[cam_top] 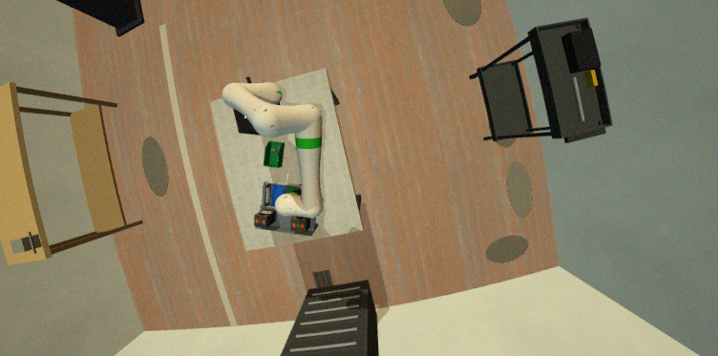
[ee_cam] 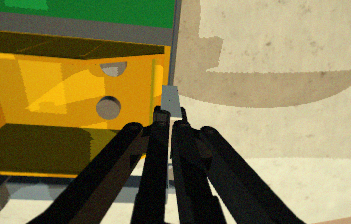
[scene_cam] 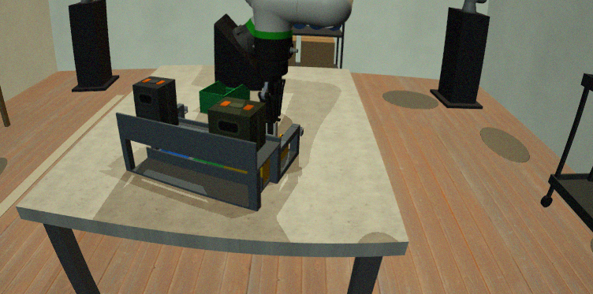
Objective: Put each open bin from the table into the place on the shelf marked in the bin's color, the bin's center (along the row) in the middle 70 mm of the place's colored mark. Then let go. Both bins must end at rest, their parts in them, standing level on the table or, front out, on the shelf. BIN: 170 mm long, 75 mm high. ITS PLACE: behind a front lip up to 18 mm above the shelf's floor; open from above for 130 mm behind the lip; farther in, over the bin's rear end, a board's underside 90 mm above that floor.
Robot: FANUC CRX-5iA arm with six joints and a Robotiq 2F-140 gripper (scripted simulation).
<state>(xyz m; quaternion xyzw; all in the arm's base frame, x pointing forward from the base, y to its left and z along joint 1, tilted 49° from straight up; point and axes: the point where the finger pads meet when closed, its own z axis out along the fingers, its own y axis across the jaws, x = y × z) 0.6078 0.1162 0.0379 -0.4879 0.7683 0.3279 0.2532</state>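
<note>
The green bin (scene_cam: 224,96) stands level on the table (scene_cam: 348,191), well apart from the shelf (scene_cam: 186,138), between it and the arm's dark base; in the top view its long axis (cam_top: 274,154) runs roughly from the base toward the shelf, slightly skewed. The yellow bin (ee_cam: 51,100) sits at the shelf's right end, just beside the grey end post (ee_cam: 176,40); the wrist view looks into its open top and shows two round grey parts on its floor; from the exterior only slivers of its yellow (scene_cam: 285,152) show through the frame, so I cannot tell its long axis with certainty. That makes two bins, one green and one yellow.

The gripper (ee_cam: 171,117) points down at the shelf's right end, behind the nearer dark box (scene_cam: 236,119); its fingers are clenched together with nothing between them, their tips close to a small grey tab (ee_cam: 170,97) at the yellow bin's corner.

Two dark boxes stand on the shelf's top board, the second (scene_cam: 154,98) at the left end; each bears two orange patches on top and a slot in its face. Along the shelf's lower rail runs a strip of three marks: blue (scene_cam: 174,153), green (scene_cam: 207,161), yellow (scene_cam: 236,169).
</note>
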